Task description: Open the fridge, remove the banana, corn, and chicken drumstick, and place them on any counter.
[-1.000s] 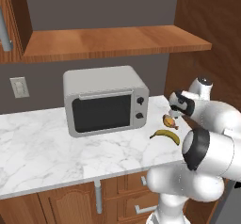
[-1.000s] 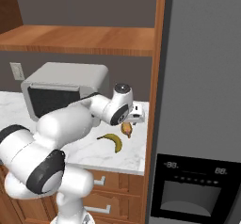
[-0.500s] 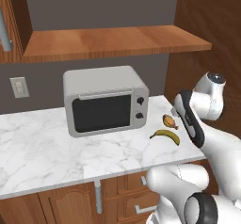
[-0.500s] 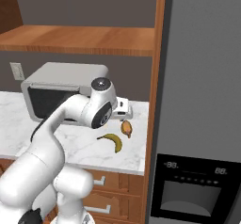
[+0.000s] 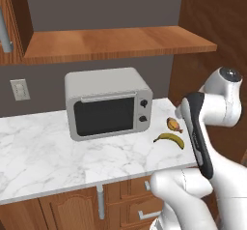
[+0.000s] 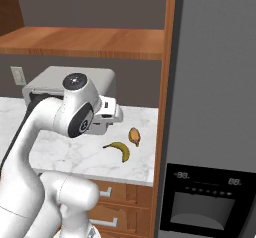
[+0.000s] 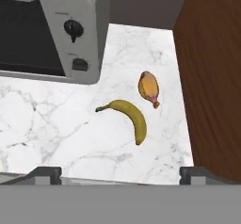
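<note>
Two task items lie on the white grey-veined marble table (image 5: pixel 58 147): the curved yellow banana w/ dark tips (image 7: pixel 131 117) and the orange-brown chicken drumstick (image 7: pixel 149 88), near each other but apart. Both sit near the table's right end, btwn the grey microwave w/ dark door (image 5: pixel 108 103) and the reddish-brown wood panel (image 7: pixel 212 72). Drumstick is the one closer to the back wall; its darker tapered tip points toward the table's front edge.

Robot's hand (image 7: pixel 120 173) hangs above them, spread wide, gripping nothing; both dark fingertips (image 7: pixel 44 173) frame bare marble.

Tall grey fridge (image 6: pixel 215 107) is shut, doors closed, so contents can't be seen. Black dispenser panel (image 6: pixel 204 202) sits low on its front.
</note>
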{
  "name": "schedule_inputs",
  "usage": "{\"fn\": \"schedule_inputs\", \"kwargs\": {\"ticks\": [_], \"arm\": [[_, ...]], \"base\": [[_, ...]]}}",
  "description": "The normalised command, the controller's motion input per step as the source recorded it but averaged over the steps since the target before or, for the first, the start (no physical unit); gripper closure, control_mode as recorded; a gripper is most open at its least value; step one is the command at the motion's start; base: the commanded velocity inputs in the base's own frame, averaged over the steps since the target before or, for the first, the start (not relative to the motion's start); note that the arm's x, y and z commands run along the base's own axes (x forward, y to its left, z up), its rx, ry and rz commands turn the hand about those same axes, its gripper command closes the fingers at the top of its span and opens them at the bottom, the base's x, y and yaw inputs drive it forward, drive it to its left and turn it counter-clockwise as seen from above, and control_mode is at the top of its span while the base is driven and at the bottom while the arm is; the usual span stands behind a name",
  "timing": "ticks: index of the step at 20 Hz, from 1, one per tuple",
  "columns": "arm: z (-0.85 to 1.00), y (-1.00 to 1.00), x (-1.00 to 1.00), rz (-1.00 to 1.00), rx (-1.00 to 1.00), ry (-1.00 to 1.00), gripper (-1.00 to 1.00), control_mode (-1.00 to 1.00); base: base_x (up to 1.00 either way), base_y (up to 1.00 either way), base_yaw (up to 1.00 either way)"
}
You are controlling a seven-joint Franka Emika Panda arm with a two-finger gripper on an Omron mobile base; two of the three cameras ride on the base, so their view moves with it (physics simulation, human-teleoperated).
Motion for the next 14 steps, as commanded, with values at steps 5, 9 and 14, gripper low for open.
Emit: {"fn": "schedule_inputs", "kwargs": {"ticks": [5, 9, 14], "arm": [[0.43, 0.45, -0.56, 0.00, 0.00, -0.03, -1.00, -1.00], [0.28, 0.39, -0.51, 0.00, 0.04, -0.05, -1.00, -1.00], [0.20, 0.25, -0.63, 0.00, 0.06, -0.10, -1.00, -1.00]], "base": [[0.00, 0.00, 0.00], [0.00, 0.00, 0.00], [0.00, 0.00, 0.00]]}}
